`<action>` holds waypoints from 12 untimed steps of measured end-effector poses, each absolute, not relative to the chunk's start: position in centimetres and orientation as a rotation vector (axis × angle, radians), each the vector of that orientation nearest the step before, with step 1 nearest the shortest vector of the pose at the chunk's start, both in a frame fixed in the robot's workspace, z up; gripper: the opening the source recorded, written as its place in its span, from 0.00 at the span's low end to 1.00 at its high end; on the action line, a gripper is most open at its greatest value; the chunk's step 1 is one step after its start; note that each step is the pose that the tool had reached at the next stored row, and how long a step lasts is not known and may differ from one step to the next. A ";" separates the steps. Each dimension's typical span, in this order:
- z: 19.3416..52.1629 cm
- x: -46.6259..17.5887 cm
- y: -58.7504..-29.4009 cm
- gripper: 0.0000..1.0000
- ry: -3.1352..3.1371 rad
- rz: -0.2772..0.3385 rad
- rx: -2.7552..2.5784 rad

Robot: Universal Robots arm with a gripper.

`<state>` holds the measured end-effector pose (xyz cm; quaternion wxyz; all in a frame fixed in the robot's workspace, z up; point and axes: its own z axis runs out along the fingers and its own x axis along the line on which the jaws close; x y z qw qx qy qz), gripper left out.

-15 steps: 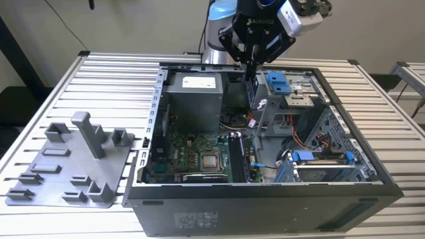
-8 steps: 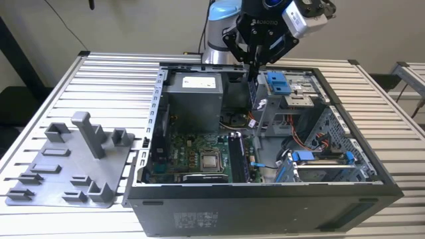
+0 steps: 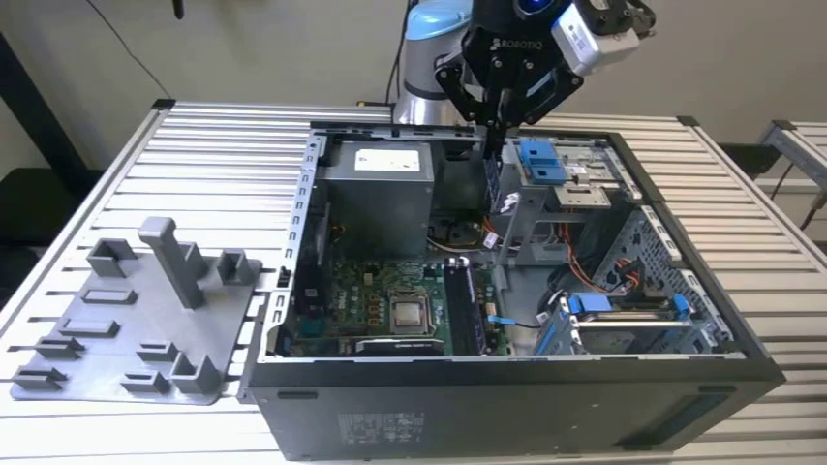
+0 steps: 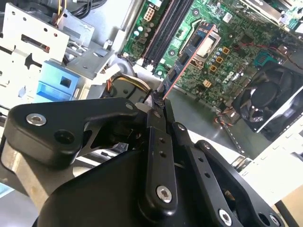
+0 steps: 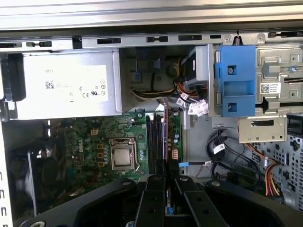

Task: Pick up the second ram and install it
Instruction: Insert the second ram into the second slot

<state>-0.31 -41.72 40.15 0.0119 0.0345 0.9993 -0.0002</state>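
Held the gripper pinched down on the second ram, with fingers drawn in to barely the thickness of the stick and clamped on its upper end. Carried the stick upright and edge-on, hanging down into the open computer case and apart from the board below. Caught the ram in the first wrist view as a thin reddish line running alongside the black memory slots, not seated in any of them.

Nearest in the exterior view, found the dark outer wall of the case. Beside it, on the exterior view's left, found a grey fixture tray with upright posts, resting on the slatted table. Farther in, saw the green motherboard lying flat on the case floor, with the processor near its middle and the memory slots just to the exterior view's right of that. Beyond the board, noted the grey power supply on the exterior view's left and blue drive brackets on its right, with the ram hanging between them. Farthest back, placed the arm over the case's far edge.
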 end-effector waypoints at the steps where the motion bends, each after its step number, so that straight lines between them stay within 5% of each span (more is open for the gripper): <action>1: 40.1 -0.3 -41.7 0.14 3.116 0.000 0.108; 12: 39.7 0.0 -41.8 0.14 3.116 0.000 0.107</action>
